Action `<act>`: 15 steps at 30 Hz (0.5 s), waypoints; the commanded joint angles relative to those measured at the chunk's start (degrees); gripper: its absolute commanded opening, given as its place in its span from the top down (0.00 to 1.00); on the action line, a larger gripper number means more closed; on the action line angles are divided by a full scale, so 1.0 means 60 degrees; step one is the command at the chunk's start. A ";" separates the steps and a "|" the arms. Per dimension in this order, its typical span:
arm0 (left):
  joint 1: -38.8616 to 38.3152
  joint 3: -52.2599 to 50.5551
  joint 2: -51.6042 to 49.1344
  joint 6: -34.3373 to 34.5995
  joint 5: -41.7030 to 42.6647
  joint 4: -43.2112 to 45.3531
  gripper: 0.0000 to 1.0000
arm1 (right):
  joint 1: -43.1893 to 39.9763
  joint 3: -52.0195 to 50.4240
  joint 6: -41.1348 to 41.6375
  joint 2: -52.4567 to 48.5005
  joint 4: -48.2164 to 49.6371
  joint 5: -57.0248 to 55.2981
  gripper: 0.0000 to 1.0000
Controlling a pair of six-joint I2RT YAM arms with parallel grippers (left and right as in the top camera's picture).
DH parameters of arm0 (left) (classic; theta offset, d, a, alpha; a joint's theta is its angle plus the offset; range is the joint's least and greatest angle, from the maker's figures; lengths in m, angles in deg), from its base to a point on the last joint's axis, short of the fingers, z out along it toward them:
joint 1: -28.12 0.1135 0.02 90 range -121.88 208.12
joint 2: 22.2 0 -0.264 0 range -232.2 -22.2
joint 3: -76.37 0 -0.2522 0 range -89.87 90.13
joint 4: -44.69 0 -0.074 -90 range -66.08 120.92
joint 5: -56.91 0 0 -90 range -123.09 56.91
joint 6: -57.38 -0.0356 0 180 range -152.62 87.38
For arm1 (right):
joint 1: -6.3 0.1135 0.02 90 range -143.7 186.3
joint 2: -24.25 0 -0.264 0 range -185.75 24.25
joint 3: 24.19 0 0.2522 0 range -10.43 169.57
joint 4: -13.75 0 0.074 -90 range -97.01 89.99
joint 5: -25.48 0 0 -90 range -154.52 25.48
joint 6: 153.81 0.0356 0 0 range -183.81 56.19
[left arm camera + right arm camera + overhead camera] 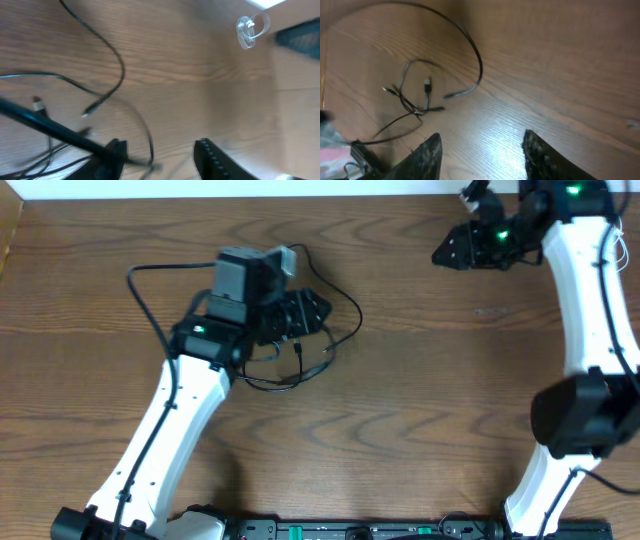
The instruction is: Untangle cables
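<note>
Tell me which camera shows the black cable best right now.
The right wrist view. There the black cable lies in the open, with its crossing loops and end plugs easy to tell apart. The overhead view shows how far it spreads, but the left arm hides part of it. The left wrist view shows nearby strands, some of them blurred.

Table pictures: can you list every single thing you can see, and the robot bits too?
thin black cable with small plugs: one, black, in loose tangled loops on the table, partly under the left gripper
thin white cable in a small coil: one, white, on the table, well away from the black cable
wooden table: one, brown, under everything
left arm: one, white and black, reaching over the black cable
left gripper: one, black, fingers apart, well above the black cable
right arm: one, white and black, at the table's far right
right gripper: one, black, fingers apart, only bare table between them
</note>
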 commanded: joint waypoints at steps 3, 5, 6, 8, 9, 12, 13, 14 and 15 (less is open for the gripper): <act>-0.0350 0.0186 -0.0051 -0.1239 -0.1596 -0.0047 0.46 | -0.0073 0.0047 0.0044 0.0222 -0.0095 -0.0157 0.42; -0.0295 0.0189 -0.0040 -0.1351 -0.1588 -0.0062 0.46 | -0.0044 0.0044 0.0036 0.0182 -0.0240 -0.0157 0.41; -0.0280 0.0189 -0.0025 -0.1384 -0.1585 -0.0106 0.46 | -0.0018 0.0044 0.0033 0.0149 -0.0346 -0.0182 0.41; -0.0280 0.0189 -0.0025 -0.1461 -0.1588 -0.0193 0.46 | 0.0062 0.0044 0.0033 0.0091 -0.0492 -0.0342 0.40; -0.0280 0.0189 -0.0025 -0.1530 -0.1588 -0.0244 0.46 | 0.0120 0.0044 0.0033 0.0044 -0.0557 -0.0415 0.40; -0.0277 0.0189 -0.0015 -0.1807 -0.1592 -0.0430 0.46 | 0.0382 0.0036 0.0000 -0.0142 -0.0852 -0.0517 0.39; -0.0248 0.0189 0.0015 -0.1843 -0.1632 -0.0492 0.46 | 0.0495 0.0007 -0.0062 -0.0208 -0.0903 -0.0510 0.40; -0.0146 0.0208 0.0095 -0.1836 -0.1778 -0.0623 0.46 | 0.0681 -0.0055 -0.0117 -0.0280 -0.0889 -0.0514 0.39; -0.0066 0.0222 0.0164 -0.1840 -0.1847 -0.0714 0.46 | 0.0827 -0.0102 -0.0226 -0.0342 -0.0852 -0.0510 0.40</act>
